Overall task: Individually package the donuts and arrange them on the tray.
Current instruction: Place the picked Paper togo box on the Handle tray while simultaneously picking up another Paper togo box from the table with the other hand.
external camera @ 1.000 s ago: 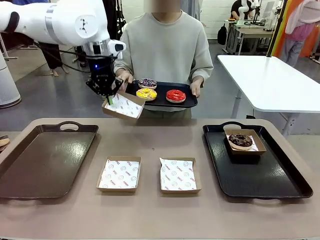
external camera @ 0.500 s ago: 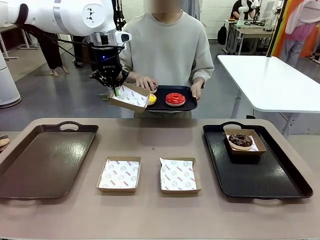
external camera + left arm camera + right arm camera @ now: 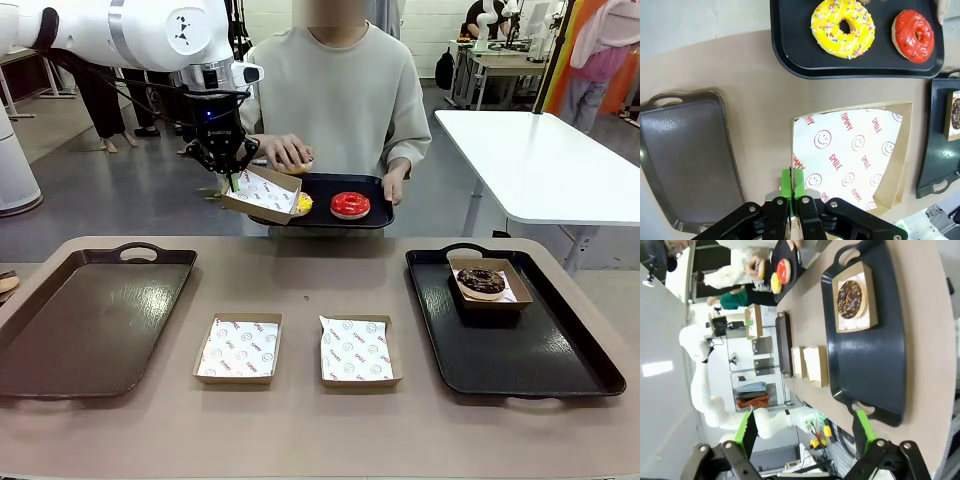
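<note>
Past the counter's (image 3: 300,280) far edge, my left pincer (image 3: 232,182) clamps a box (image 3: 265,192) by its rim beside the person's tray (image 3: 375,213), where the yellow donut (image 3: 842,28) and red donut (image 3: 350,204) lie. This looks like the loading step; next, I hold the box level under the hand (image 3: 283,152).

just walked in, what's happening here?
The left end effector, shut on the rim of a paper-lined box, holds it up beside the small tray a person carries. The person's hand seems to hold a donut above it; the yellow donut and red donut lie on it. A chocolate donut sits boxed on the right tray; two more boxes lie on the table.
</note>
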